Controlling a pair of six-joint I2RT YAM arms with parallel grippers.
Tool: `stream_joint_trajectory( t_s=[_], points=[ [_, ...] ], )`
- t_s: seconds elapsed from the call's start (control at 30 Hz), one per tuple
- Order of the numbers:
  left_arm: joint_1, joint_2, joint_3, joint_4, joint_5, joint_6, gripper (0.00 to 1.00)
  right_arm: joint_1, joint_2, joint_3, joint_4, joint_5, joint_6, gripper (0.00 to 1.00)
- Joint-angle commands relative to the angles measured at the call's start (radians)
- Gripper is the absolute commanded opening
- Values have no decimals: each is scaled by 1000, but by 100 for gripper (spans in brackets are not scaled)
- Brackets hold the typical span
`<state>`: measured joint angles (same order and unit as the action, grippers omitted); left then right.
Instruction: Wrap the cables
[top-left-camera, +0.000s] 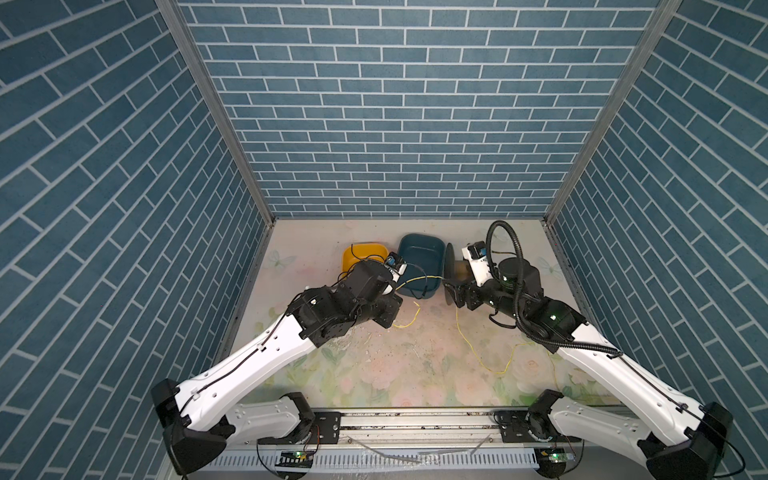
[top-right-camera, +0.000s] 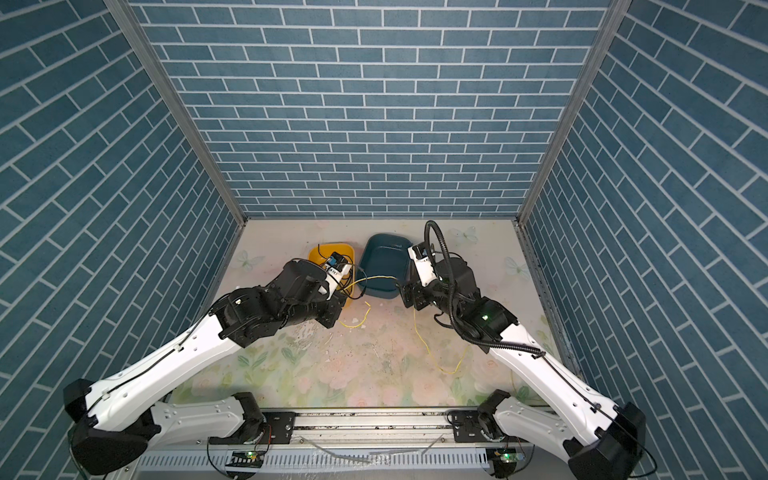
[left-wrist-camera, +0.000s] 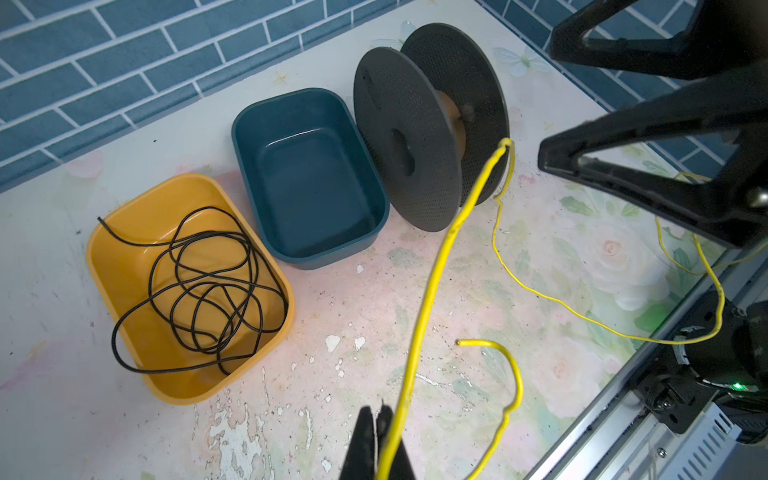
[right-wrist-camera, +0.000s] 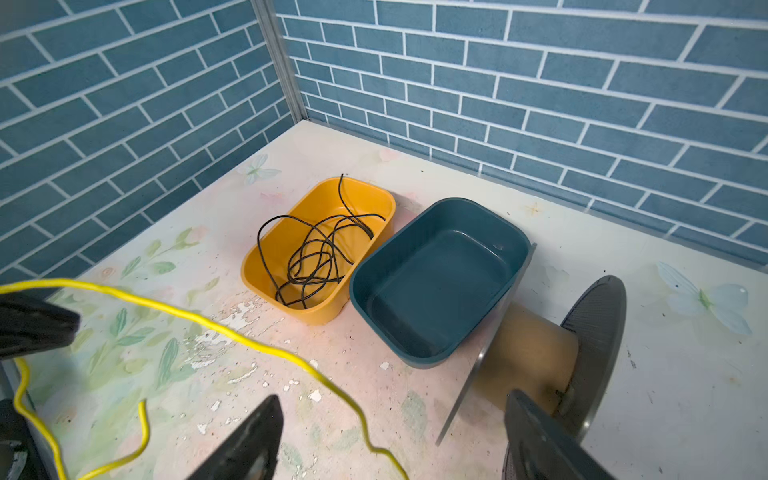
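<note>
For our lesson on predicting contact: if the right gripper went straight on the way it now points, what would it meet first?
Most likely the yellow cable, which crosses just ahead of the open right gripper. Beyond it stands the spool, its near flange edge-on. Depth is uncertain.

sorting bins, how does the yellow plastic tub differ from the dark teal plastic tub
The yellow plastic tub holds tangled black wire; the dark teal plastic tub is empty. The teal tub sits beside the black spool, the yellow tub farther off. Both are upright rounded rectangles.
</note>
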<state>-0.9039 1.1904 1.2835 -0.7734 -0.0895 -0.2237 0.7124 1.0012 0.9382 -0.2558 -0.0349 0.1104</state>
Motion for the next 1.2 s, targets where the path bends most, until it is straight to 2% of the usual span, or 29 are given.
stream_joint_trajectory(
  t_s=[0.0, 0.2, 0.3, 0.57, 0.77, 0.93, 1.0, 1.1, 1.13, 1.17],
  points=[
    [-10, 37, 60, -20, 0, 24, 4, 1, -41, -43, -10, -40, -74, 81],
    [-18, 73, 100, 1, 26, 45, 5, 1, -77, -96, -5, -11, -80, 78],
    [-32, 88, 122, 5, 38, 54, 5, 1, -71, -117, 12, 22, -71, 70],
    [-81, 166, 195, -39, 43, 96, 5, -1, -66, -165, 88, 64, -60, 58],
    [-84, 185, 208, -36, 4, 90, 5, -4, -99, -179, 87, 83, -57, 37],
    [-84, 195, 219, -14, 3, 90, 5, -5, -123, -190, 78, 112, -56, 2],
    [-85, 204, 229, -13, 6, 92, 6, -5, -128, -187, 72, 129, -57, 0],
    [-84, 227, 255, -22, -2, 92, 12, -5, -154, -196, 78, 167, -54, 0],
    [-85, 235, 261, -21, -3, 93, 16, -5, -168, -202, 85, 185, -53, 0],
    [-85, 240, 266, -20, -4, 92, 25, -5, -179, -207, 90, 201, -55, 0]
  ],
)
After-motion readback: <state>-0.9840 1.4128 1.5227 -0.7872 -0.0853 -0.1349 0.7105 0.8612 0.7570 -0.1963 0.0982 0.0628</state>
